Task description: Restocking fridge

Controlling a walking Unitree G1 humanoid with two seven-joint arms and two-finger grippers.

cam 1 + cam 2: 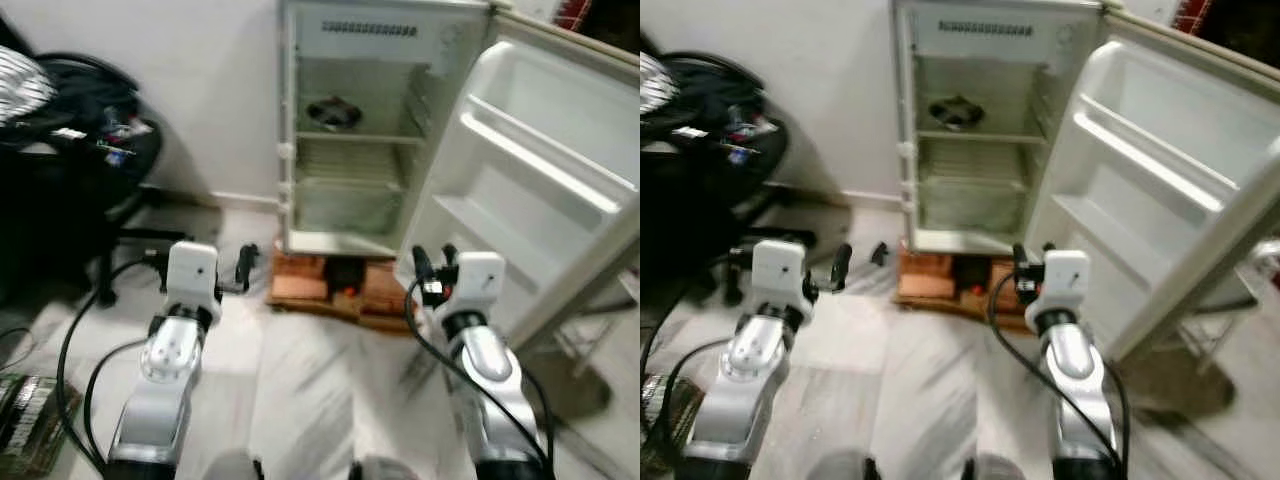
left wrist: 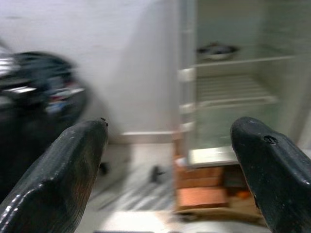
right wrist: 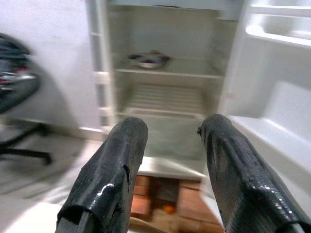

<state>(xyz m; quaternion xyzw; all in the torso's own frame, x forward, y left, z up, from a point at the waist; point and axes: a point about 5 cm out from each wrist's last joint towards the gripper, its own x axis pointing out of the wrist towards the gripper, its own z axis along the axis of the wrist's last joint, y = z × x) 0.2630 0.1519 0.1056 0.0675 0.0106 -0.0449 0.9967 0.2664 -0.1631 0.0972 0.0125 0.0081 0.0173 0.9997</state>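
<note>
A small white fridge (image 1: 350,130) stands open against the wall ahead, its door (image 1: 540,180) swung out to the right with bare door shelves. A dark bowl (image 1: 335,112) sits on the top wire shelf, and the lower shelves look bare. The fridge rests on reddish bricks (image 1: 300,287). My left gripper (image 1: 245,268) is held out low, left of the fridge, open and holding nothing; its fingers (image 2: 73,165) are spread wide. My right gripper (image 1: 433,263) is in front of the fridge's lower right corner, open and holding nothing, with its fingers (image 3: 116,165) apart.
A black office chair (image 1: 70,130) piled with bags and clothes stands at the left, its base (image 1: 140,240) reaching toward the fridge. Cables (image 1: 75,340) trail over the pale floor. A box (image 1: 25,420) lies at lower left. A metal stand (image 1: 580,370) sits under the open door.
</note>
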